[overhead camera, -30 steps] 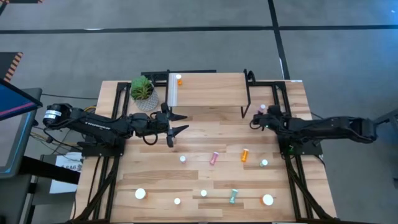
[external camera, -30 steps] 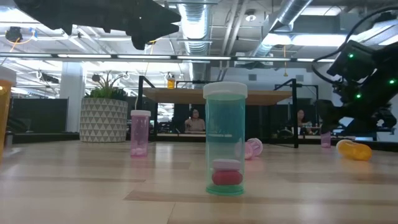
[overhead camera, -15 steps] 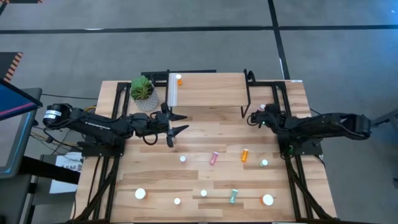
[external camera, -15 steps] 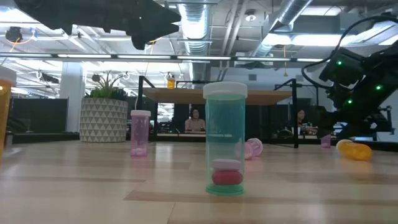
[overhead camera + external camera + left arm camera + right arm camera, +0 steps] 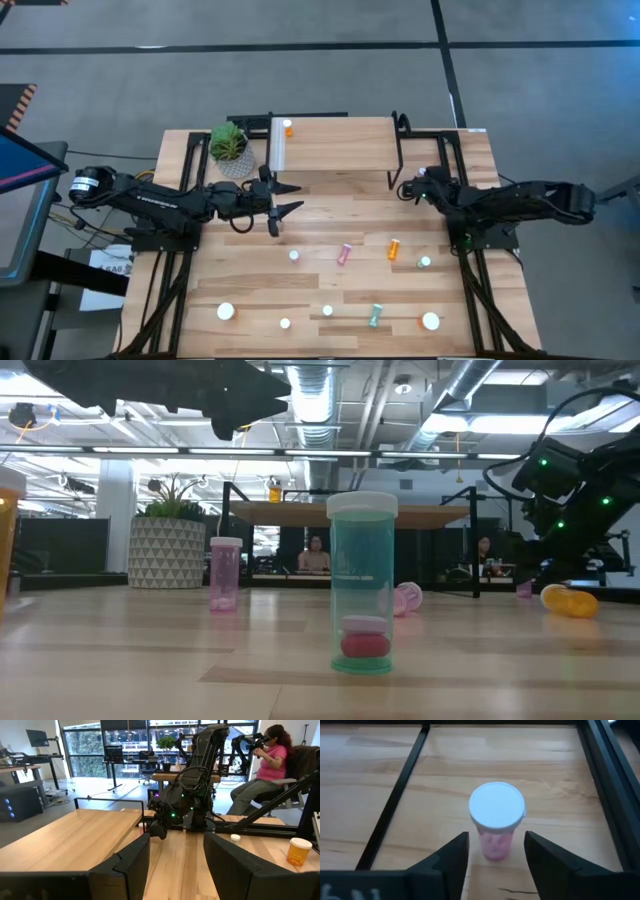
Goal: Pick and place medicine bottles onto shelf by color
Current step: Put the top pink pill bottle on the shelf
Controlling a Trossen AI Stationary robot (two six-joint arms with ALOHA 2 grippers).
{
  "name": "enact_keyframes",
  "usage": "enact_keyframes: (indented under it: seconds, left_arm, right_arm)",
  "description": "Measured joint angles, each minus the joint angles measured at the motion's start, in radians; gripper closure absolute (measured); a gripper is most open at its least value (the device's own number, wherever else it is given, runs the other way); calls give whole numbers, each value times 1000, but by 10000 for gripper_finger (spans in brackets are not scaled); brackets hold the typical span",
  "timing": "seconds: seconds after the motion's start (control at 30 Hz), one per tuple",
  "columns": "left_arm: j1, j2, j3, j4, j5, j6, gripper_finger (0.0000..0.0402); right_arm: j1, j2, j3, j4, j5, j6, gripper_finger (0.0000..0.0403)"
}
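Observation:
A pink medicine bottle [image 5: 496, 823] with a white cap stands upright on the table, near the shelf's right legs [image 5: 421, 173]. My right gripper [image 5: 496, 854] is open, with one finger on each side of the bottle and clear of it; it also shows in the high view [image 5: 408, 188]. My left gripper [image 5: 285, 198] is open and empty, held above the table near the shelf's near left corner. The light-wood shelf [image 5: 335, 145] carries one orange bottle [image 5: 288, 128] at its far left.
Loose bottles lie and stand on the near half of the table: a pink one [image 5: 345, 253], an orange one [image 5: 394, 248], teal ones [image 5: 376, 315] [image 5: 362, 585], and wide orange ones [image 5: 226, 312] [image 5: 431, 321]. A potted plant [image 5: 230, 148] stands left of the shelf. People sit beyond the table.
My right gripper has moved a little toward the table's left and far edges, closing in on the pink bottle by the shelf's right legs. The bottle has stayed in place.

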Motion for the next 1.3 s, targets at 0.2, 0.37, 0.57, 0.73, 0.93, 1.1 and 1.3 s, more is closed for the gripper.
enact_keyframes:
  seconds: [0.2,0.37,0.57,0.73,0.93,1.1,1.3]
  left_arm:
    - [0,0,0,0,0,-7,227]
    - [0,0,0,-1,0,-7,227]
    - [0,0,0,-3,0,-8,227]
    - [0,0,0,-8,0,-18,227]
    - [0,0,0,-35,-23,-48,227]
    - [0,0,0,-38,-23,-53,227]
    - [0,0,0,-56,-33,-53,227]
  right_arm:
    - [0,0,0,-1,0,-1,254]
    - [0,0,0,0,2,-10,286]
    - [4,-3,0,3,-10,-10,298]
    - [45,-3,12,8,-27,-3,298]
    - [93,-3,83,-63,-38,-16,299]
    - [101,-3,184,-270,-18,-16,299]
    - [101,-26,311,-470,0,-36,299]
